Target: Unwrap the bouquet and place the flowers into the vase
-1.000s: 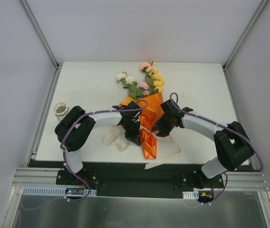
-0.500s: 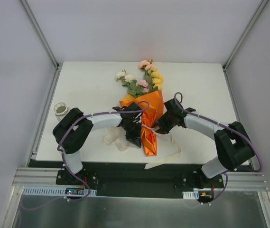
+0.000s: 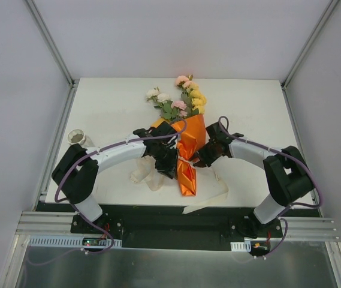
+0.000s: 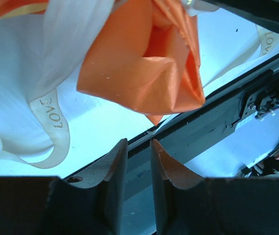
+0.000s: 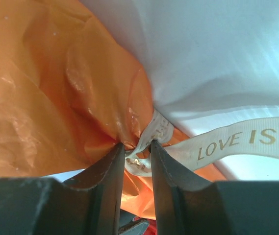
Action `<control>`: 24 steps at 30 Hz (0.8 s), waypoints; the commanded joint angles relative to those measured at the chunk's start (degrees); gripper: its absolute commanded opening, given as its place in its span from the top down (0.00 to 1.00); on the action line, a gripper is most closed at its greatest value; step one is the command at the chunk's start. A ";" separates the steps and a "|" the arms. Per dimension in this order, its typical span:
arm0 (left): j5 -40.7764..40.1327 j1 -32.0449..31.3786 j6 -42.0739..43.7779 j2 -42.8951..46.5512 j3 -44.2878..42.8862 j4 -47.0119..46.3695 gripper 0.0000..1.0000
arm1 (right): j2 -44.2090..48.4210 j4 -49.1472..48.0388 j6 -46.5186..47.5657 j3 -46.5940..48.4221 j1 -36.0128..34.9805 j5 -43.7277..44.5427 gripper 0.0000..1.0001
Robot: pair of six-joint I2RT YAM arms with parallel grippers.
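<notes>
Orange paper wraps the flowers, just beside us. Our right gripper is closing around the ribbon; our left gripper is a little open, holding nothing. We see the vase without flowers, far to its left.

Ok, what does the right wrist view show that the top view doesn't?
Only the right wrist view: the right tool closing around the cream ribbon, its fingertips still apart, with gold lettering readable on it. Only the top view: the flowers and the vase far left. Both: the orange paper and the ribbon.
</notes>
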State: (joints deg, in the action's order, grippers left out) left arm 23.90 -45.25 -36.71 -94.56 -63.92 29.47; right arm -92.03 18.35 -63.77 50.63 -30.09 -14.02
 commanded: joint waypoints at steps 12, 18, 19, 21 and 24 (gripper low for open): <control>0.36 2.19 12.89 -9.31 -14.12 3.48 0.69 | 0.80 3.01 3.03 3.60 1.78 2.52 0.99; -4.29 2.19 12.02 -14.77 -14.22 3.48 0.64 | 1.41 -0.94 1.72 3.16 1.17 -0.30 1.00; -5.08 2.28 10.97 -15.21 -14.04 3.48 0.64 | 1.94 -1.56 1.37 3.07 1.26 -0.30 1.00; -6.75 2.28 9.73 -16.00 -12.99 3.57 0.67 | 2.29 -2.44 0.58 2.98 1.17 -0.65 0.99; -10.09 2.63 7.36 -16.44 -11.58 4.36 0.73 | 3.61 -3.49 -0.56 2.63 1.52 -0.66 1.00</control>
State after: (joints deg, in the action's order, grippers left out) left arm 19.81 -43.05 -26.85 -110.59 -77.01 32.32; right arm -92.25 18.37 -61.71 52.47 -28.97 -13.98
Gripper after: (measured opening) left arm 0.297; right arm 0.010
